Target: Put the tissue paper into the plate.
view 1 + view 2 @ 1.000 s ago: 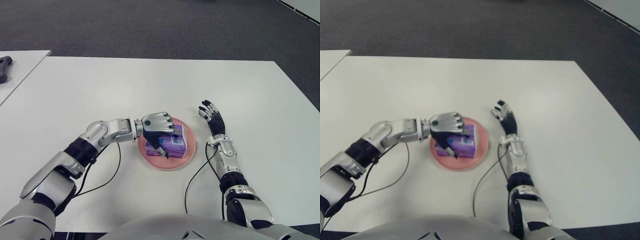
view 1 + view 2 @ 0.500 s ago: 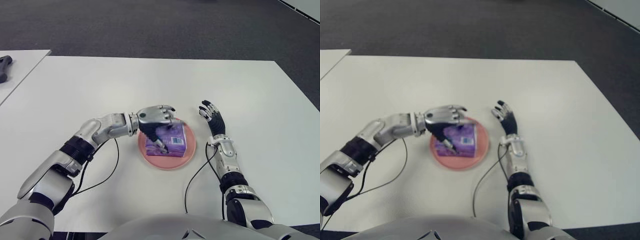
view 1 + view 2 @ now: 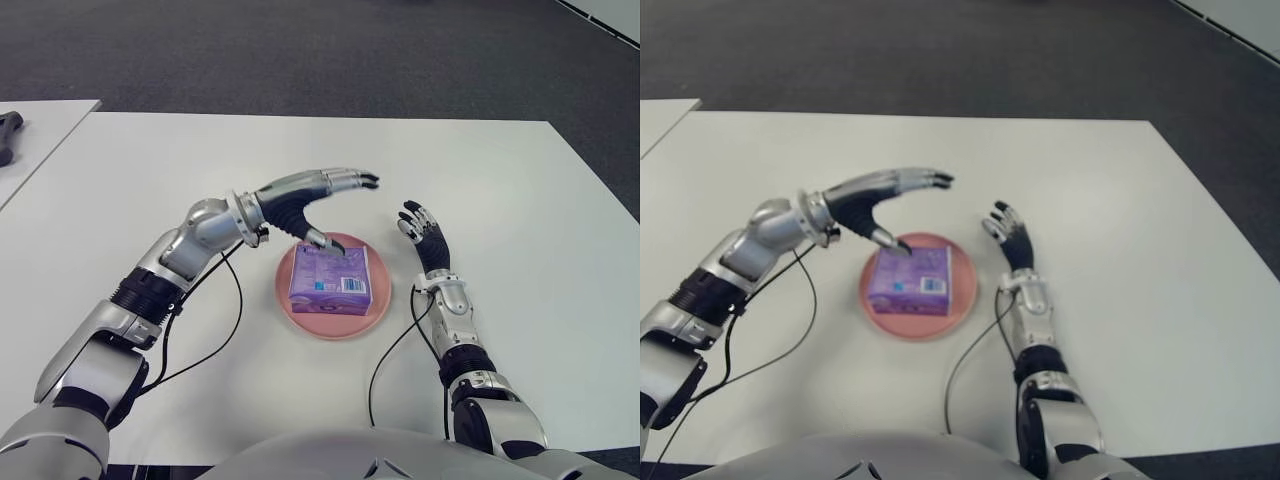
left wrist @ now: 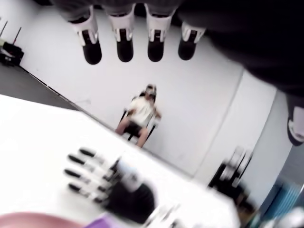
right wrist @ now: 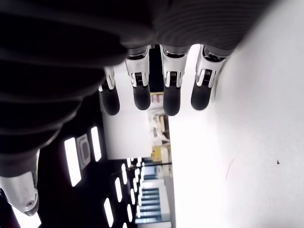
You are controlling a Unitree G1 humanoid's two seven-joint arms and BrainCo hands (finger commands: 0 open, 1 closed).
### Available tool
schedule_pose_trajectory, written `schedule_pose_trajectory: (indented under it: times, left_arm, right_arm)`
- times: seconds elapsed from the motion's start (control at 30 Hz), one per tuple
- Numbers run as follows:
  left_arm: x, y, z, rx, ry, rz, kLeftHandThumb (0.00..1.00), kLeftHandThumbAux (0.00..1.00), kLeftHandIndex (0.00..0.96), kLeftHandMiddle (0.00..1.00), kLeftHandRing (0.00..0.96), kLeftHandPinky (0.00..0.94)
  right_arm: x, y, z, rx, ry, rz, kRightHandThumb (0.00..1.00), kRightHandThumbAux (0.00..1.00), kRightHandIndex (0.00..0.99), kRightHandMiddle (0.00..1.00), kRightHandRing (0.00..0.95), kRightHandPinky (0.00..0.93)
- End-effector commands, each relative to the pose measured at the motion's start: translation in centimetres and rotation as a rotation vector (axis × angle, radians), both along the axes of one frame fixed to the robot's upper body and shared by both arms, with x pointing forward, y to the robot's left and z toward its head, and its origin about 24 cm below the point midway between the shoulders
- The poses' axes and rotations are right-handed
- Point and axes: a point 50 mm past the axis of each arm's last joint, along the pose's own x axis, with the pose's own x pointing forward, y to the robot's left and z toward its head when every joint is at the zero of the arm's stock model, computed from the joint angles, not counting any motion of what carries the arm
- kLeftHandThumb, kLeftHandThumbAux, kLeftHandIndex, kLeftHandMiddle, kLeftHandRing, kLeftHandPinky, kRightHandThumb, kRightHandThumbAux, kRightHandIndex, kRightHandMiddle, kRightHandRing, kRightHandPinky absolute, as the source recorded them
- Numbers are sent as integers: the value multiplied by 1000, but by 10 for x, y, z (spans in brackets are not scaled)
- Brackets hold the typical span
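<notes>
Purple tissue pack [image 3: 330,276] flat inside the pink plate [image 3: 300,318] on the white table [image 3: 150,170], left hand [image 3: 305,195] raised over the plate's far-left edge with fingers stretched out and empty (thumb tip near the pack), right hand [image 3: 424,234] just right of the plate, fingers spread, holding nothing.

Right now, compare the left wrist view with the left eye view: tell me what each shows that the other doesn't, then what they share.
Only the left wrist view shows a seated person against a white wall beyond the table.

Only the left eye view shows the whole pink plate, the whole purple tissue pack lying in it, and the left hand raised open above the plate.

Both show the left hand's extended fingers, empty, and the right hand open beside the plate on its right.
</notes>
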Motion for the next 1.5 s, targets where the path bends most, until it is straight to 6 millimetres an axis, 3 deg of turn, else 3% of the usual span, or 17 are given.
schedule_pose_trajectory:
  times: [0.03,0.23,0.47,0.77,1.03,1.13,1.3,1.5]
  left_arm:
    - [12,7,-2,-229,229,-17,0,378,0,0,0,0]
    - [31,-15,6,-317,310,11,0,343,0,0,0,0]
    - [13,17,-5,-487,249,-4,0,330,0,0,0,0]
    - [26,39,33,-517,147,37,33,302,0,0,0,0]
    - [75,46,3,-660,308,486,5,239,0,0,0,0]
    - [84,51,-12,-670,345,599,1,239,0,0,0,0]
    - [79,63,-48,-681,400,735,0,262,0,0,0,0]
    - [60,66,-75,-706,388,794,0,305,0,0,0,0]
  right_arm:
    - [-23,1,-36,13,191,-14,473,567,141,136,130,158]
    - [-22,0,-37,13,196,-13,484,552,142,138,134,157]
    - [-22,1,-37,10,200,-10,478,551,137,128,115,123]
    - [-21,3,-36,13,188,-4,476,535,137,127,108,114]
    - [-21,4,-36,8,194,-10,472,535,132,135,116,122]
    - [-22,4,-36,5,197,-11,475,537,130,131,111,113]
    - [-23,6,-34,4,184,-12,486,534,135,135,109,107]
    - [-25,4,-33,7,178,-19,490,532,145,143,114,115]
